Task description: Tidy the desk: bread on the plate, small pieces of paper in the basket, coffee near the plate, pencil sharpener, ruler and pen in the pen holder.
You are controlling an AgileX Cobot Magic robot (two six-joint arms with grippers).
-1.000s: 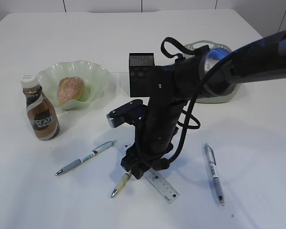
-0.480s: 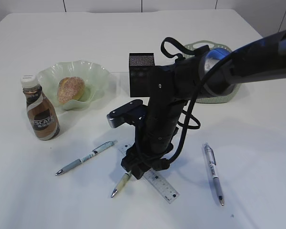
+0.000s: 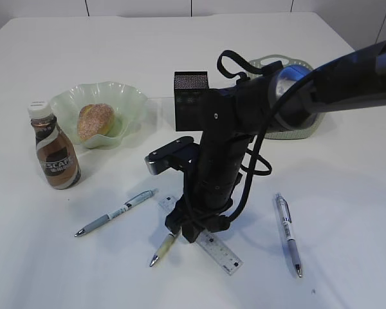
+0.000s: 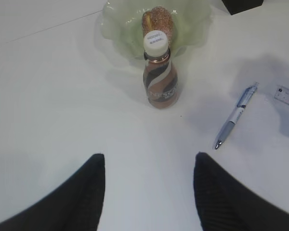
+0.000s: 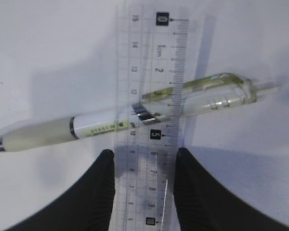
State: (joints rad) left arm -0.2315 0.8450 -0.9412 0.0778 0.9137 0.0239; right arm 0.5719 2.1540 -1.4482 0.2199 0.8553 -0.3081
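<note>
My right claw (image 5: 143, 159) straddled the ruler (image 5: 151, 96), which lay across a pen (image 5: 86, 126) on the tabletop (image 3: 347, 193). Left of them stood the coffee (image 3: 54, 153), the bread (image 3: 94, 121) on its plate (image 3: 132, 103) behind.

You couldn't see the basket's (image 3: 265, 62) contents behind the right arm (image 3: 244, 122), which also hid the ruler's (image 3: 220, 252) middle.

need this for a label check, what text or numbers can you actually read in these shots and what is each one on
"NESCAFE": band on the coffee bottle, partly legible.
"0", "5", and "cm", with small scale numerals such as "2": clear ruler in the right wrist view.
Print on the bottle's white cap: too blurred to read.
Print on the barrel of the yellow-green pen under the ruler: too small to read.
</note>
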